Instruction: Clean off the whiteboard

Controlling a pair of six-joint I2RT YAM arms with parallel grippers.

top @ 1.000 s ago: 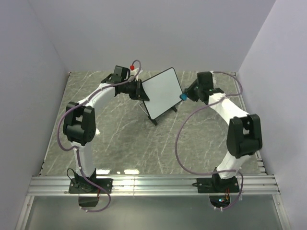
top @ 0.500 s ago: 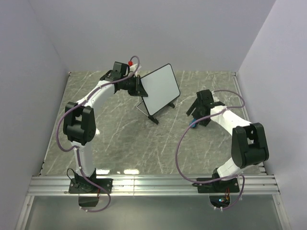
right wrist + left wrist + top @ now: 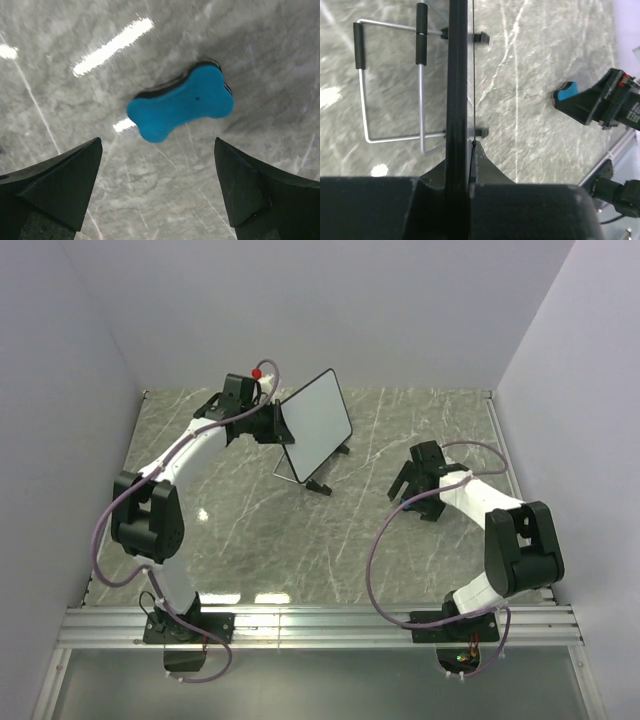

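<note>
Blue, the bone-shaped eraser (image 3: 180, 107) lies on the marbled table (image 3: 250, 530) below the wide-open right hand (image 3: 156, 150), while the left hand (image 3: 272, 422) is clamped on the edge of the tilted whiteboard (image 3: 318, 425).

A: What colours are showing?
B: The whiteboard (image 3: 317, 424) is showing plain white inside a black frame; the eraser (image 3: 181, 103) bright blue; the table (image 3: 250, 530) grey marble with white veins.

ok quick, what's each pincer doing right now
left pincer: shut on the whiteboard edge.
right pincer: open, empty, over the blue eraser.
</note>
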